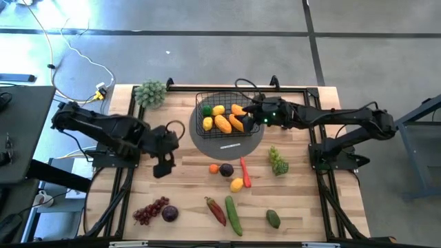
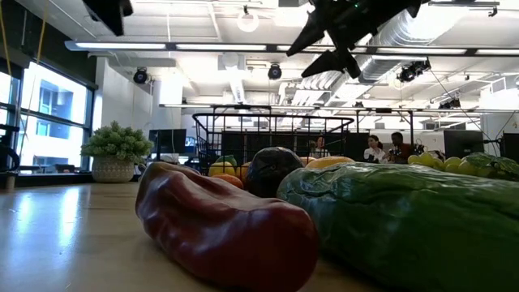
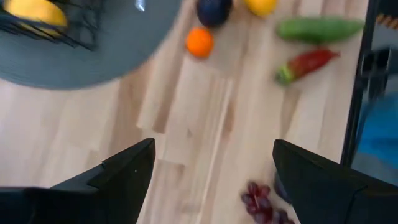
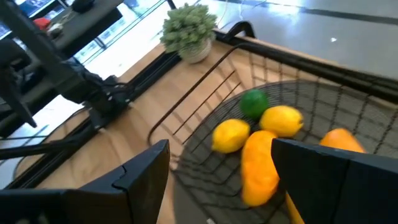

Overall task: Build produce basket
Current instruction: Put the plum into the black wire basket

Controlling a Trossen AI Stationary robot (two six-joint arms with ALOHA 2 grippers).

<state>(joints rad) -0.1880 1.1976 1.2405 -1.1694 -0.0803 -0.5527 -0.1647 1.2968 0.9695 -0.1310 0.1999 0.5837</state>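
Two grippers, both with jaws apart and empty.
Left gripper point(image 1: 162, 167) hovers over bare counter point(image 1: 182, 193); right gripper point(image 1: 252, 110) hangs above the basket point(image 1: 203, 110), which holds lemons point(image 1: 218, 110) and mangoes point(image 1: 222, 124) on the grey disc point(image 1: 227, 146).

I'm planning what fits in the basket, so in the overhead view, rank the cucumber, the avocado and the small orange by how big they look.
Largest to smallest in the high view:
1. cucumber, long and thin
2. avocado
3. orange, clearly the smallest
All three lie on the table, so nearness to the camera should not skew this.
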